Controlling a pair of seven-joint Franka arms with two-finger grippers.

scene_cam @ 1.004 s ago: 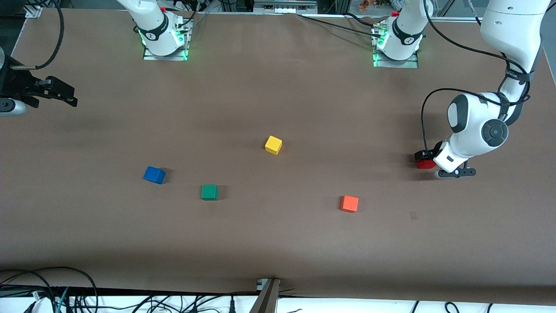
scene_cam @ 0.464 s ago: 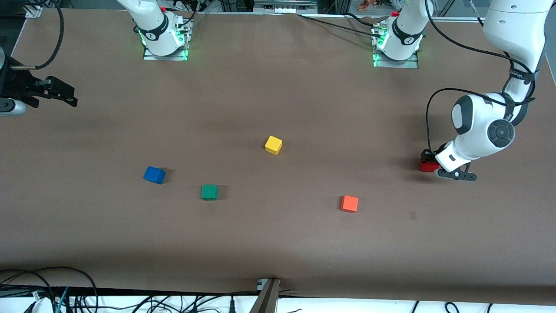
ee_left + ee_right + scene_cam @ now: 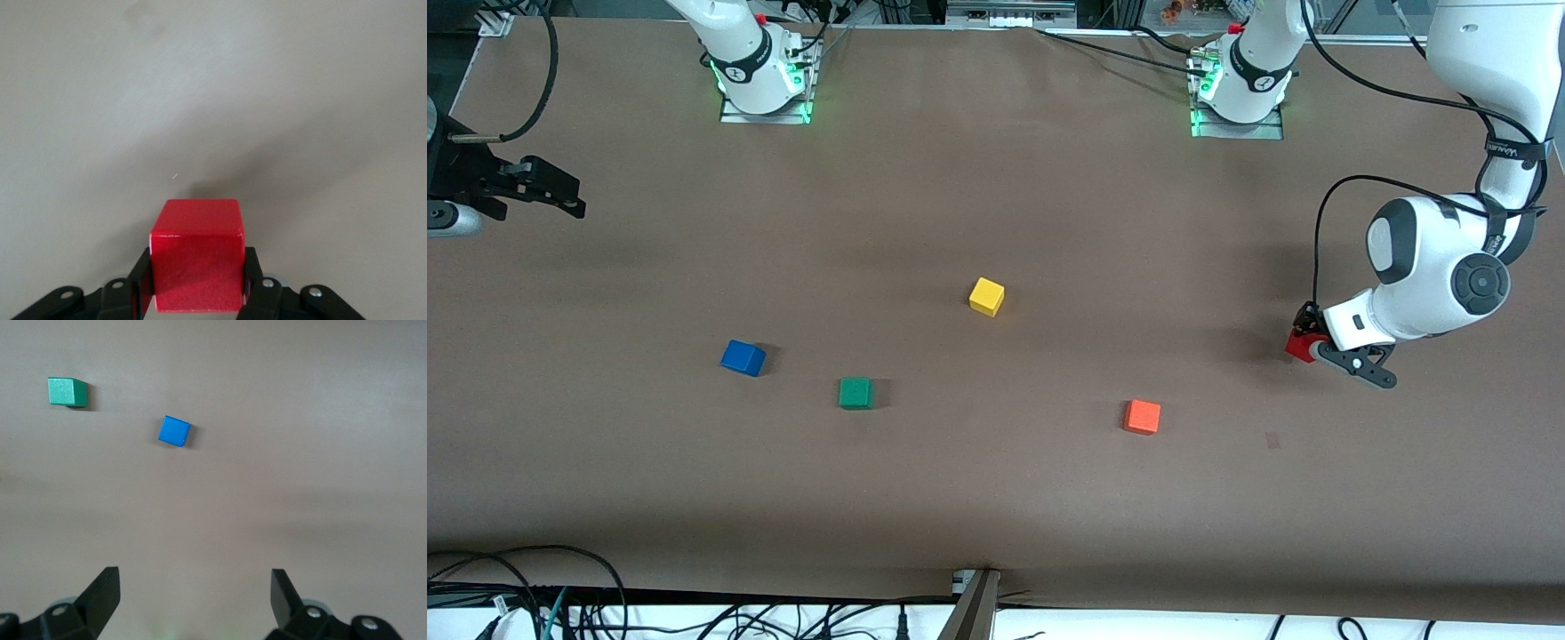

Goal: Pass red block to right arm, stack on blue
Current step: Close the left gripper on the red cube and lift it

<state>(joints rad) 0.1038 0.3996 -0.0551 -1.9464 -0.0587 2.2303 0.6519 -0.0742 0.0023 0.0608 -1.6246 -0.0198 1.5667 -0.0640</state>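
- Front view, nearest first: the orange block (image 3: 1142, 416) and the green block (image 3: 855, 392) sit on the brown table (image 3: 996, 498), closest to the camera.
- A bit farther sits the blue block (image 3: 743, 357), toward the right arm's end, with nothing on top of it.
- The left gripper (image 3: 1316, 348) is low at the left arm's end, its jaws pinching the red block (image 3: 1299, 347). The block is off the table.
- The yellow block (image 3: 986, 296) sits farther away, near the middle.
- The right gripper (image 3: 560, 197) waits at the table's edge with its jaws spread wide and holding nothing.
- So the grab looks done. Left to do: pass the red block over, and stack it on blue.
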